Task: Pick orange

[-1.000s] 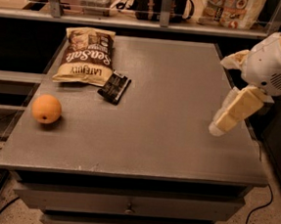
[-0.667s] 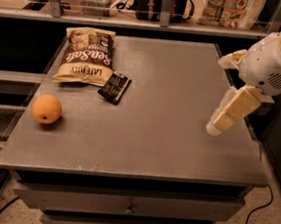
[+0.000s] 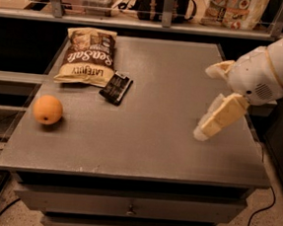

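The orange [image 3: 47, 110] is seen near the left edge of the counter [image 3: 154, 141], below a chip bag [image 3: 87, 55] and a dark packet [image 3: 116, 88]. The gripper [image 3: 207, 102] is held over the right side, well apart from the orange, with its fingers [image 3: 219, 118] spread wide and nothing grasped.

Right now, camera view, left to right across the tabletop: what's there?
orange → chip bag → black packet → hand, hanging over the right side of the table.

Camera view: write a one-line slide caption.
End effector above the right side of the table; orange near its left edge, untouched.
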